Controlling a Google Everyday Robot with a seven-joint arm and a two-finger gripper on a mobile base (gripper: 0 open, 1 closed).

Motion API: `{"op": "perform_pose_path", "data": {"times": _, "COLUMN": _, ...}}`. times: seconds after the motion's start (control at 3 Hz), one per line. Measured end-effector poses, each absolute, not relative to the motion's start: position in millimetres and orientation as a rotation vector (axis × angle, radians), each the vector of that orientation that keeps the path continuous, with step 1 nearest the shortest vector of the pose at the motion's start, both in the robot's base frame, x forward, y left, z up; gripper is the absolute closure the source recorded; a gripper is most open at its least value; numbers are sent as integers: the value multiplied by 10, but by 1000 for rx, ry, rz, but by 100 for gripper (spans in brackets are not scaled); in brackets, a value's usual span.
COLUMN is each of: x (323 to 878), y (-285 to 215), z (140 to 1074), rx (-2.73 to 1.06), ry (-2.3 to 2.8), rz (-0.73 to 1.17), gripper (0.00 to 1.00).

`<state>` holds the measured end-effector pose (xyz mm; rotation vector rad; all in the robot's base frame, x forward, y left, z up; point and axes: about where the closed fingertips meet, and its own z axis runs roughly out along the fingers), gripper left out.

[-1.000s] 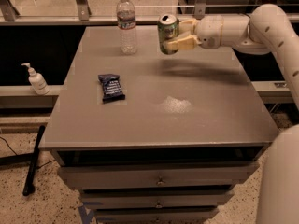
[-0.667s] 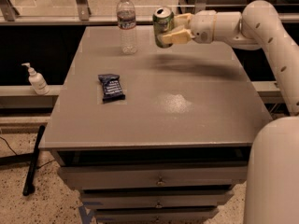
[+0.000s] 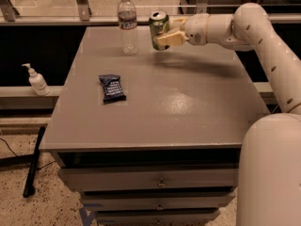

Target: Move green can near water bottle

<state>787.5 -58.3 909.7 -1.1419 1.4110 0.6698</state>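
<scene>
The green can [image 3: 159,28] with a silver top hangs in my gripper [image 3: 168,32] above the far part of the table [image 3: 155,107]. The cream fingers are shut on its right side, and the can leans a little. The water bottle [image 3: 128,24], clear with a white cap and a dark label band, stands upright at the table's far edge, a short gap to the left of the can. My white arm reaches in from the right.
A dark blue snack packet [image 3: 112,88] lies on the left half of the table. A small white pump bottle [image 3: 36,81] stands on a ledge left of the table. Drawers sit under the tabletop. A black bar lies on the floor at lower left.
My gripper has carried the green can leftward, from right of centre to close beside the water bottle. The bottle and the snack packet have not moved.
</scene>
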Motion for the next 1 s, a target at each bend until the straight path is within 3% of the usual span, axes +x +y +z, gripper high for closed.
{"op": "perform_pose_path", "data": {"times": 0.67, "x": 7930, "y": -342, "z": 8828, "rx": -1149, "ry": 1447, "rz": 741, "gripper": 100}}
{"op": "perform_pose_path", "data": {"times": 1.0, "x": 7950, "y": -279, "z": 8746, "rx": -1139, "ry": 1460, "rz": 767, "gripper": 83}}
